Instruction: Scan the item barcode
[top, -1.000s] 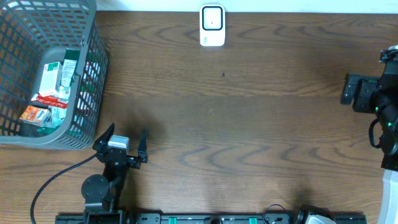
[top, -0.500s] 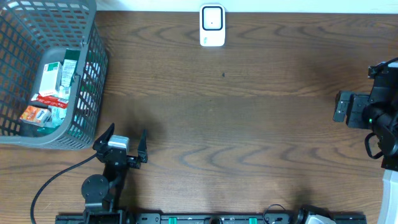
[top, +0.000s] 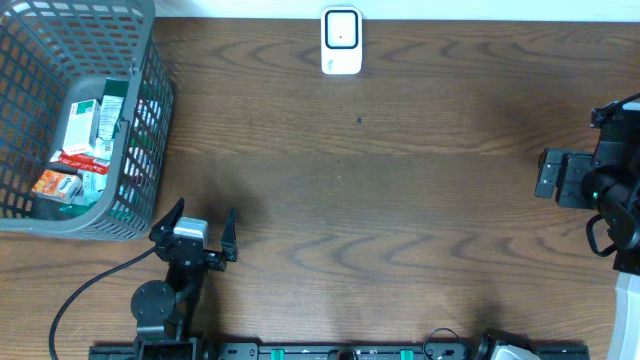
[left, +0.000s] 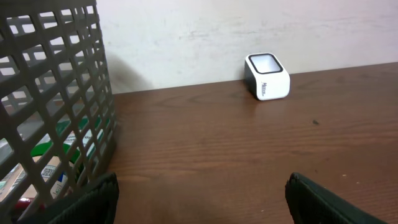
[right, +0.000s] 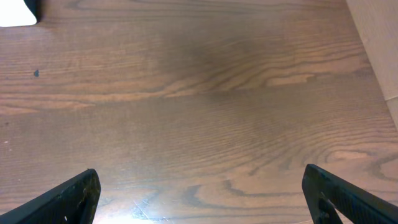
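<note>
Now | dark wood table, white wall behind | L pincer + R pincer wide apart, empty

We see a mock shop checkout on a wooden table: a white barcode scanner stands far ahead of the left gripper against a plain wall, and a grey basket of packaged goods sits just left of that gripper.
</note>
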